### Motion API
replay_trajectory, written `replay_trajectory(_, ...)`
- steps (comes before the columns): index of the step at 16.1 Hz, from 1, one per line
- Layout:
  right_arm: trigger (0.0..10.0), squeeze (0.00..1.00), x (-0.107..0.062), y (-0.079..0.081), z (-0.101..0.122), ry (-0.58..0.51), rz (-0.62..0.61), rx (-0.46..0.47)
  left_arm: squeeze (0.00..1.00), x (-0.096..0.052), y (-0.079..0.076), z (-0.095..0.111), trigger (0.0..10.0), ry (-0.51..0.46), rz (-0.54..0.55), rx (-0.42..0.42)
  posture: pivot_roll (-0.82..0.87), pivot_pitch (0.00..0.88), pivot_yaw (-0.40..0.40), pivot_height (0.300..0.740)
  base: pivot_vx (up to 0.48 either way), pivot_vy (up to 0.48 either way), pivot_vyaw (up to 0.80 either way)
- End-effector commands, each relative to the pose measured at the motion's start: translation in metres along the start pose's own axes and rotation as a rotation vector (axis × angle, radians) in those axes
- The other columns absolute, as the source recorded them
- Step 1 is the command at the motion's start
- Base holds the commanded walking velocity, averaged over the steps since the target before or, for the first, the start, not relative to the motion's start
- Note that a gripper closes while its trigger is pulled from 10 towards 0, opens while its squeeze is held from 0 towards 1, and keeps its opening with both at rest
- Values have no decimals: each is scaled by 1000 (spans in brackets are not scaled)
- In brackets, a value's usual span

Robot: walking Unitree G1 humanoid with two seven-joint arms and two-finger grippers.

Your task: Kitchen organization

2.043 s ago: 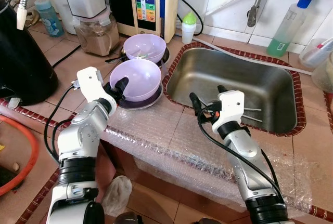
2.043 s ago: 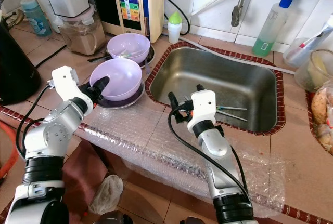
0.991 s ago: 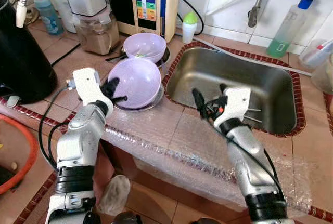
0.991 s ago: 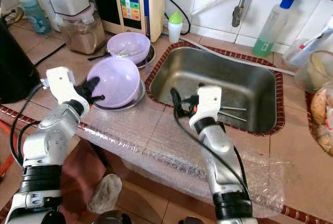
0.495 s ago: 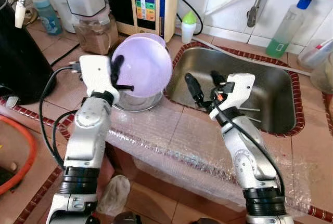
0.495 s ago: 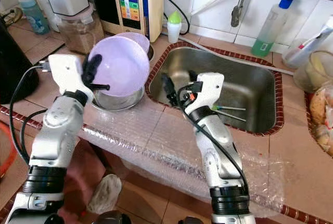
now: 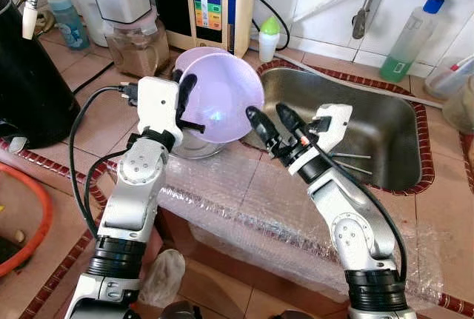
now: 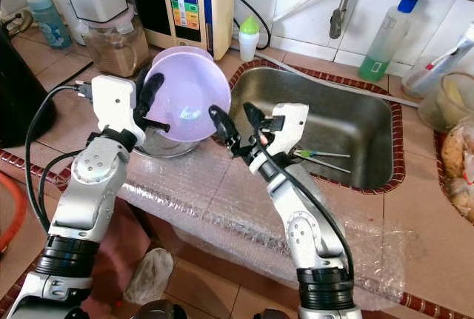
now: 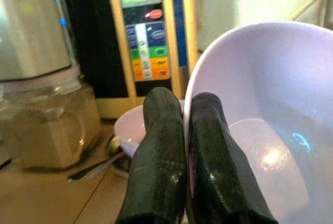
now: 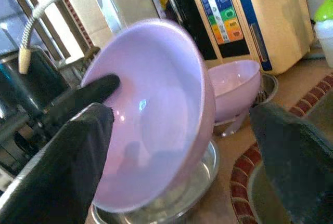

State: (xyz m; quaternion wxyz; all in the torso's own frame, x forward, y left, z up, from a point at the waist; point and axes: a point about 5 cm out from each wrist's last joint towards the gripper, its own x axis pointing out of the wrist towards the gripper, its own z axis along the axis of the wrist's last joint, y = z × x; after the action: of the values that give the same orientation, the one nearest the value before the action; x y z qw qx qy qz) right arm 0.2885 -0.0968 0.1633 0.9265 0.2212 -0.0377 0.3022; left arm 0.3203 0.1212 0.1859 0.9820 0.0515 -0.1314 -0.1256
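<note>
The left gripper (image 7: 183,104) is clamped on the rim of a lilac bowl (image 7: 222,104), with 1 finger inside and 1 outside, as is confirmed in the left wrist view (image 9: 179,151). The bowl is held lifted and tipped on edge, its opening turned toward the robot, above a steel dish (image 7: 194,146) on the counter (image 7: 96,104). The right gripper (image 7: 272,128) is raised just beside the bowl's lower rim, its 2 fingers spread apart and nothing held between them; contact with the bowl cannot be determined. A 2nd lilac bowl (image 10: 237,89) is seen behind the lifted one. Utensils (image 8: 326,158) are lying in the sink. Bubble wrap (image 7: 244,200) is laid over the counter's front edge. A green bottle (image 7: 412,34) is stood behind the sink.
</note>
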Motion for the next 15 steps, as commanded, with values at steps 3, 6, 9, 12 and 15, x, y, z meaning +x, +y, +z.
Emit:
replay_trajectory(3,0,0,1,-5,-4,40,-53,-51,0,0,-12,11,0,-76,-64,-2,-36,0,-3,740,0,0,0)
replay_trajectory(6,0,0,5,-9,-3,38,-98,-61,0,0,-14,9,0,-82,-86,0,-43,0,0,740,0,0,0)
replay_trajectory(9,0,0,12,-17,-3,70,-190,-42,0,-1,-16,10,0,-97,-99,10,-40,0,-4,740,0,0,0)
replay_trajectory(12,0,0,19,-21,2,66,-251,16,0,-3,-17,10,0,-111,-99,23,-35,0,-10,740,0,0,0)
replay_trajectory(15,0,0,18,-30,5,57,-323,67,0,-2,-16,12,0,-124,-100,24,-35,0,-12,740,0,0,0)
